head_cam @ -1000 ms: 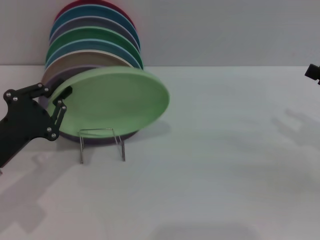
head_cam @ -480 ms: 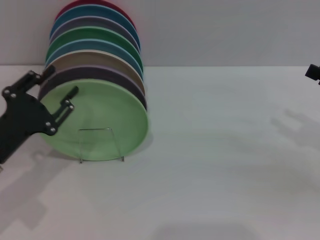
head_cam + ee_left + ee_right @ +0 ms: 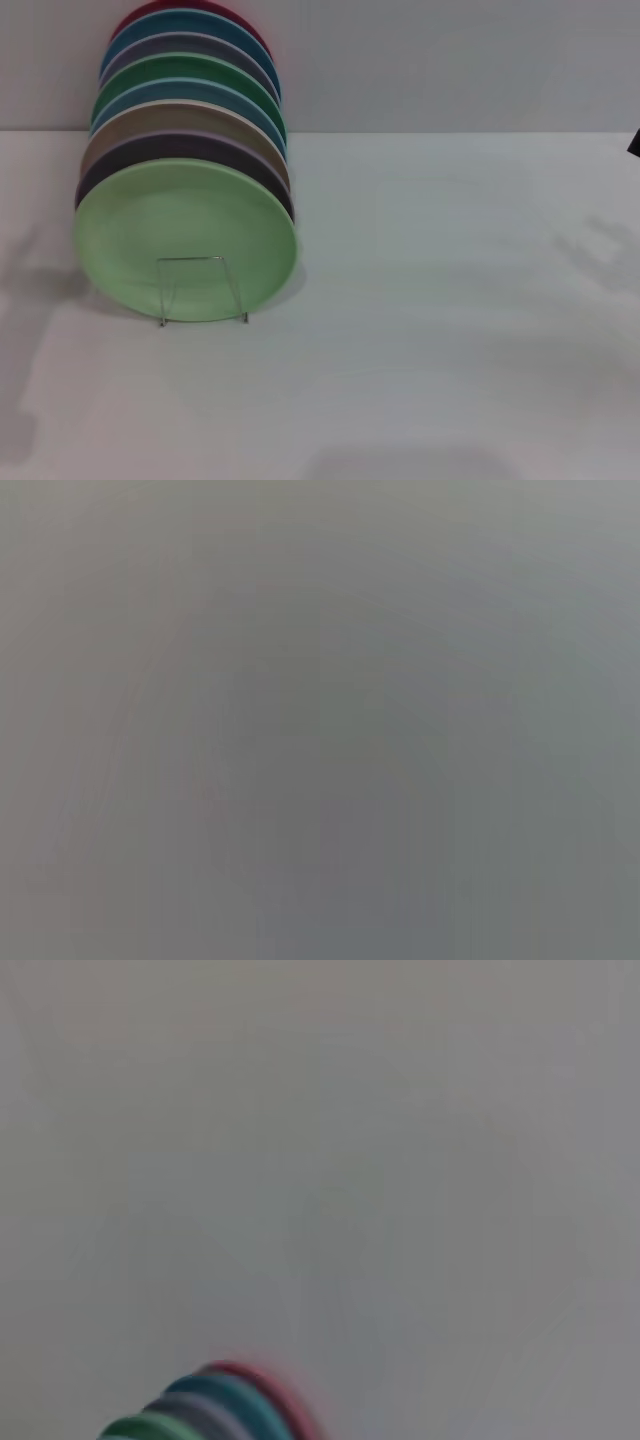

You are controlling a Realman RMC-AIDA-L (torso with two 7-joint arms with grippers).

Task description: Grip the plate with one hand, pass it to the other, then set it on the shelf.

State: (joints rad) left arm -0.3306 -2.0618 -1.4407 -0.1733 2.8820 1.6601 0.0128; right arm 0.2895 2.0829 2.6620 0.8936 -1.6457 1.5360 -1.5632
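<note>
Standing on edge in the shelf [image 3: 203, 290], the plate [image 3: 186, 240] faces forward; the left claw is part open, the right one open; the right wrist view alone catches the stack's rims [image 3: 215, 1407].

We note the head view faces the plate stack [image 3: 185, 130] frontally; the right wrist view apparently shares it [image 3: 220, 1405] from afar.

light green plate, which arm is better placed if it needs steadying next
Probably left. The plate stands at the front of the stack on the shelf, on the robot's left side of the table. The left gripper is out of view; only a dark sliver of the right arm shows at the far right edge, far away.
</note>
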